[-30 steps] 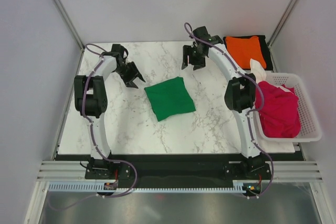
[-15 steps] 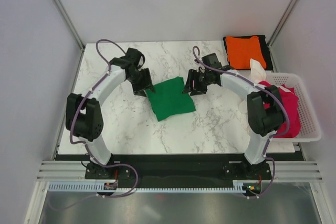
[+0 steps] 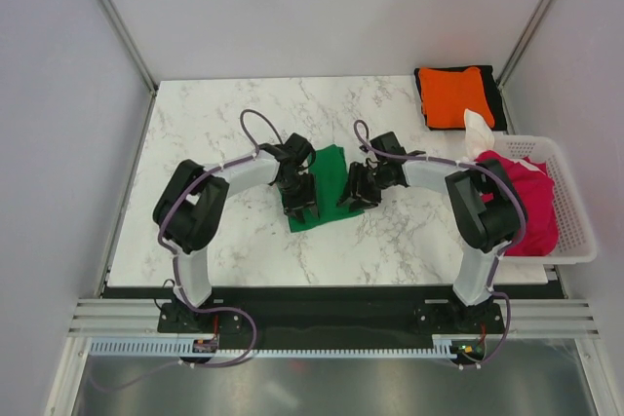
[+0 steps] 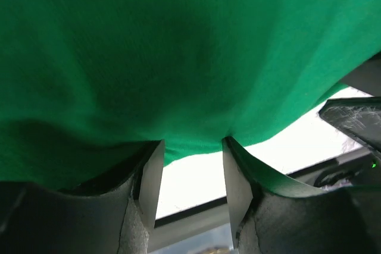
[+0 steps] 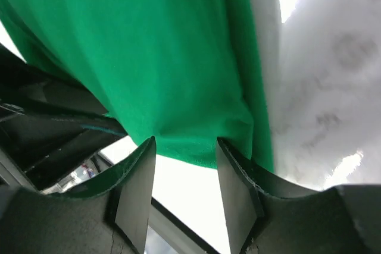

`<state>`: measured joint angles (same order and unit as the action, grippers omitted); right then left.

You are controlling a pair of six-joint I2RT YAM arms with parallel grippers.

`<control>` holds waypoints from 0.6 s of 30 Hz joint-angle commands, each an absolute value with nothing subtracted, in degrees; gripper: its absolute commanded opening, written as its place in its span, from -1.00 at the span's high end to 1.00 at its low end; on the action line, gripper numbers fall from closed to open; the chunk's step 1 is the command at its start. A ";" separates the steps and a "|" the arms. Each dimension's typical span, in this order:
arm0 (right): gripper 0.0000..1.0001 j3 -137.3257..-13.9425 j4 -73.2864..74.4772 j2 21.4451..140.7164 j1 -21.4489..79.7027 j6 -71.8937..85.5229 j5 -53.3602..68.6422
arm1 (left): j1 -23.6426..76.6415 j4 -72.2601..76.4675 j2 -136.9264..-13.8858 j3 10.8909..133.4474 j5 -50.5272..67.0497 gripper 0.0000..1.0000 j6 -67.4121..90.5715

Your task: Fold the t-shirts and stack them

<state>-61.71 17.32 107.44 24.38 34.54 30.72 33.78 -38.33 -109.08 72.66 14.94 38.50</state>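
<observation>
**marble_fan:** Starting on the left, we see the left pincer (image 3: 300, 197) down on the near-left edge of the folded green t-shirt (image 3: 328, 187). The shirt lies in the middle of the marble counter (image 3: 214, 124). In the left wrist view the two fingers (image 4: 149, 176) stand apart with a strip of bright counter between them. The green hem drapes right across their tips, so we're calling the pincer spread, not clamped on anything.

**yam_watcher:** Same from our side. The right pincer (image 3: 356, 190) sits at the shirt's right edge, facing the left one. Its wrist view shows the same thing: fingers (image 5: 235, 194) apart, daylight between them, green cloth bunched at the tips. Marble shows off to the side.

**marble_fan:** Further right, at the far corner, we've got the orange t-shirt (image 3: 454, 96) folded flat on the black t-shirt (image 3: 500, 104). Only the black one's edge shows.

**yam_watcher:** Last is the white slotted basket (image 3: 582, 231) on the right. The crimson t-shirt (image 3: 531, 202) is heaped inside it, and the white t-shirt (image 3: 476, 129) pokes up at its far-left corner.
</observation>
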 commanded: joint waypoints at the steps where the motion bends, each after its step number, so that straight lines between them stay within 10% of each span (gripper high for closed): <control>1: -0.08 -57.66 18.28 103.29 25.22 34.62 24.28 | 35.16 -39.18 -107.41 72.68 10.56 -0.04 33.67; 10: -0.13 -57.92 24.60 97.84 32.51 35.86 20.66 | 35.77 -54.58 -110.23 81.48 3.34 -0.04 23.29; 18: -0.60 -69.95 33.74 90.97 32.70 30.51 17.76 | 35.77 -63.25 -93.89 86.39 -4.38 -0.15 21.97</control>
<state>-63.24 30.55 94.06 33.30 34.04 20.27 35.51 -57.25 -102.02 81.52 2.15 25.58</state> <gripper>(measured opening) 0.766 0.570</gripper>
